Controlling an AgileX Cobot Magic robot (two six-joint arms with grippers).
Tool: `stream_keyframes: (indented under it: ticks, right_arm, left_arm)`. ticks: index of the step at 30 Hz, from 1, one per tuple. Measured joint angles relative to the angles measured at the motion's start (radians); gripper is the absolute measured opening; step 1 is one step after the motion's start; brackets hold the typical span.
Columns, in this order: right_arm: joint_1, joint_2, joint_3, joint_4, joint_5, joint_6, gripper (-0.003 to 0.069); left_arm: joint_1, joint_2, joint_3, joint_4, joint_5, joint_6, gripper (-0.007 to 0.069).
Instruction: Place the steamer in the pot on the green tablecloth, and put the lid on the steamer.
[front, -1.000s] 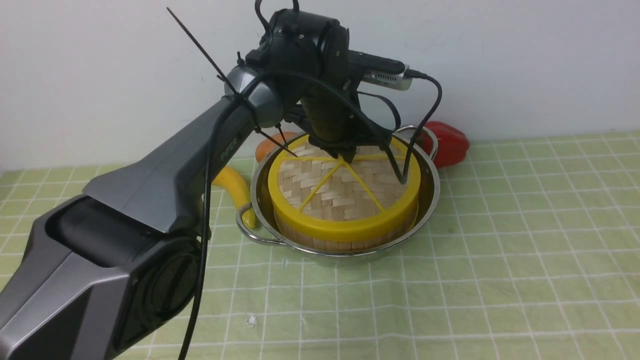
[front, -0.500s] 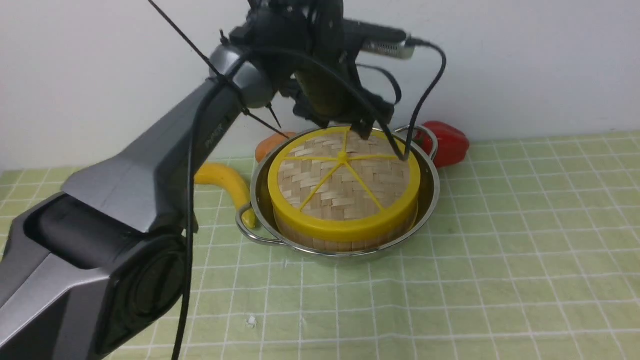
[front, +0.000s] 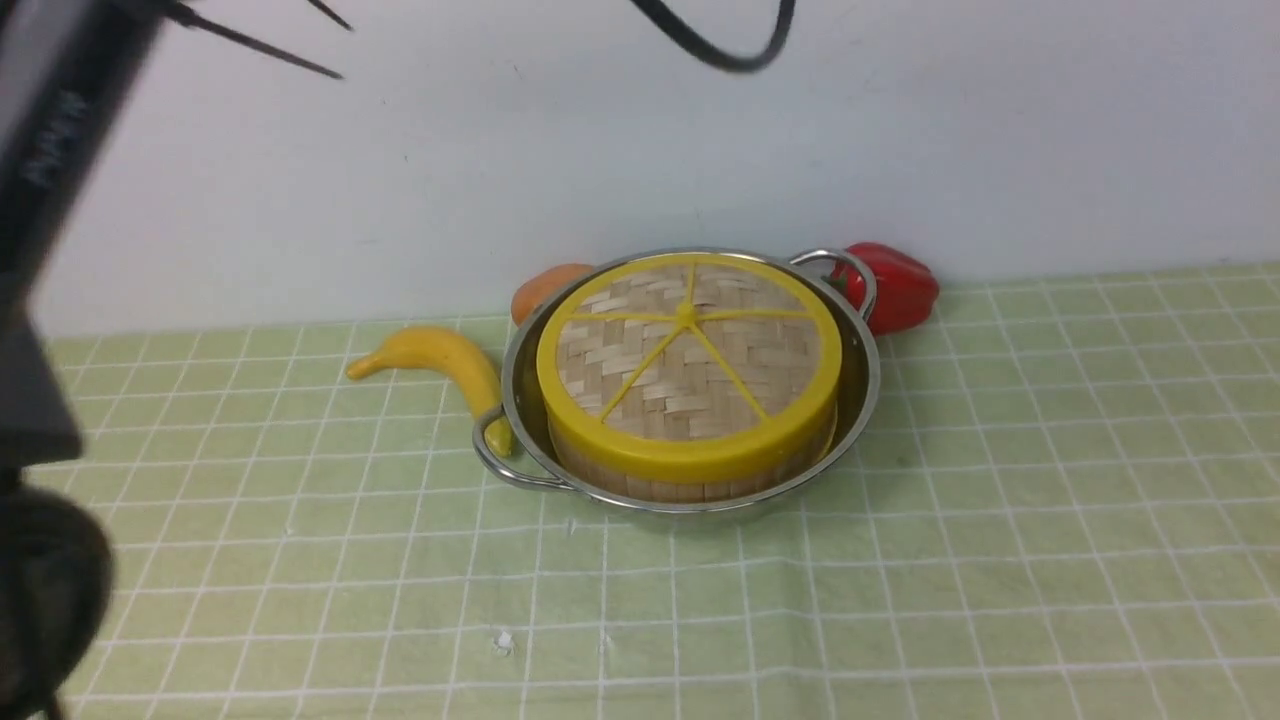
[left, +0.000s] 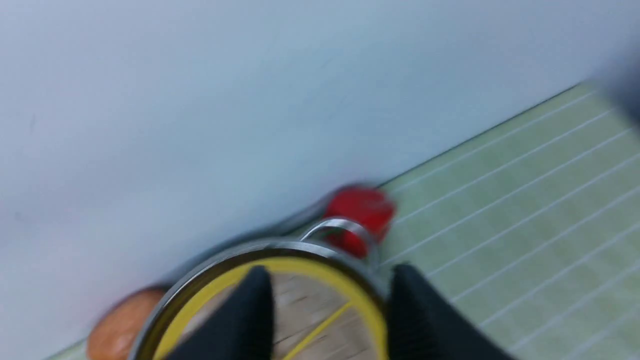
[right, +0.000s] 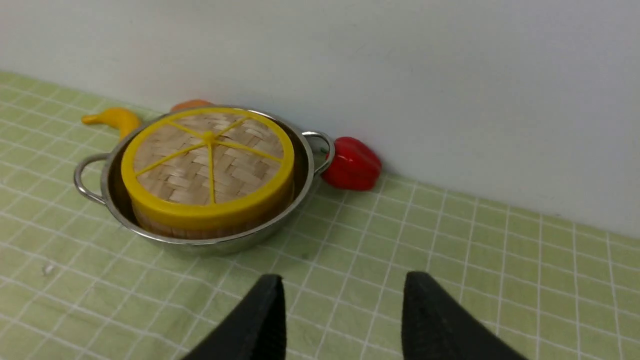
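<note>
The steamer (front: 690, 478) stands inside the pot (front: 860, 385), only its bamboo wall showing beneath the lid (front: 688, 365), which lies flat on top of it with its yellow rim all round and its spokes meeting at a hub toward the far side. The pot rests on the green tablecloth (front: 1000, 520) near the far wall, one loop handle at the near left and one at the far right. A yellow banana (front: 440, 355) lies just left of the pot, its end touching or nearly touching the near-left handle; an orange item (front: 540, 287) sits behind the pot on the far left, and a red pepper (front: 900, 285) lies against the wall just beyond the far-right handle. The left gripper (left: 330, 310), blurred in its wrist view, hangs above the far part of the lid with its fingers spread and nothing between them. The right gripper (right: 345, 320) is well apart from the pot, over bare cloth to its near right, fingers likewise spread and empty. In the front view, part of the left arm (front: 45, 200) fills the left edge.
</note>
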Motion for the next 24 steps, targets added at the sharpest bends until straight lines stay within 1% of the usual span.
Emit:
stream_keyframes:
  ticks: [1,2,3,4,5,6,10,12,13,14,15,16,17,18,19,20,21,22,23,24]
  right_arm:
    - [0.000,-0.008,0.000,-0.002,-0.009,0.000,0.0311]
    - [0.000,-0.073,0.106,-0.013,-0.085,0.000,0.0270]
    - [0.000,-0.107,0.162,-0.016,-0.123,0.001,0.0243]
    - [0.000,-0.114,0.173,-0.016,-0.123,0.001,0.0237]
    - [0.000,-0.157,0.244,-0.016,-0.175,0.011,0.0195]
    - [0.000,-0.189,0.299,-0.016,-0.204,0.023,0.0165]
    - [0.000,-0.259,0.420,-0.014,-0.248,0.058,0.0094]
    - [0.000,-0.279,0.458,-0.014,-0.258,0.069,0.0059]
    - [0.000,-0.279,0.458,-0.014,-0.258,0.069,0.0056]
    - [0.000,-0.284,0.473,-0.013,-0.260,0.071,0.0034]
    - [0.000,-0.284,0.477,-0.013,-0.261,0.073,0.0023]
    - [0.000,-0.284,0.478,-0.013,-0.261,0.073,0.0021]
    - [0.000,-0.284,0.480,-0.013,-0.263,0.073,0.0008]
    - [0.000,-0.284,0.481,-0.013,-0.265,0.073,0.0002]
    - [0.000,-0.284,0.481,-0.013,-0.265,0.073,-0.0001]
    - [0.000,-0.284,0.481,-0.013,-0.265,0.073,-0.0001]
    - [0.000,-0.284,0.482,-0.013,-0.269,0.073,-0.0006]
    - [0.000,-0.284,0.482,-0.013,-0.273,0.073,-0.0006]
    - [0.000,-0.284,0.482,-0.013,-0.275,0.073,-0.0006]
    - [0.000,-0.284,0.482,-0.013,-0.275,0.073,-0.0006]
  left_arm:
    - [0.000,-0.016,0.000,-0.013,0.000,0.005,0.0237]
    - [0.000,-0.092,0.000,-0.068,0.000,0.031,0.0095]
    - [0.000,-0.127,0.002,-0.089,0.000,0.044,0.0043]
    - [0.000,-0.144,0.003,-0.099,0.000,0.050,0.0034]
    - [0.000,-0.210,0.018,-0.124,-0.001,0.068,-0.0006]
    - [0.000,-0.258,0.039,-0.135,-0.001,0.080,-0.0019]
    - [0.000,-0.449,0.190,-0.130,-0.005,0.130,-0.0023]
    - [0.000,-0.570,0.343,-0.096,-0.007,0.152,-0.0023]
    - [0.000,-0.581,0.359,-0.093,-0.007,0.153,-0.0023]
    - [0.000,-0.670,0.498,-0.059,-0.007,0.156,-0.0023]
    - [0.000,-0.727,0.594,-0.038,-0.007,0.156,-0.0023]
    - [0.000,-0.739,0.614,-0.035,-0.007,0.156,-0.0023]
    - [0.000,-0.834,0.782,-0.012,-0.007,0.153,-0.0023]
    - [0.000,-0.883,0.871,-0.004,-0.012,0.146,-0.0023]
    - [0.000,-0.957,1.004,-0.004,-0.051,0.137,-0.0023]
    - [0.000,-0.970,1.026,-0.005,-0.051,0.136,-0.0023]
    - [0.000,-1.079,1.220,-0.023,-0.135,0.119,-0.0023]
    - [0.000,-1.136,1.323,-0.044,-0.201,0.109,-0.0023]
    - [0.000,-1.179,1.401,-0.061,-0.234,0.103,-0.0023]
    - [0.000,-1.200,1.438,-0.070,-0.255,0.101,-0.0023]
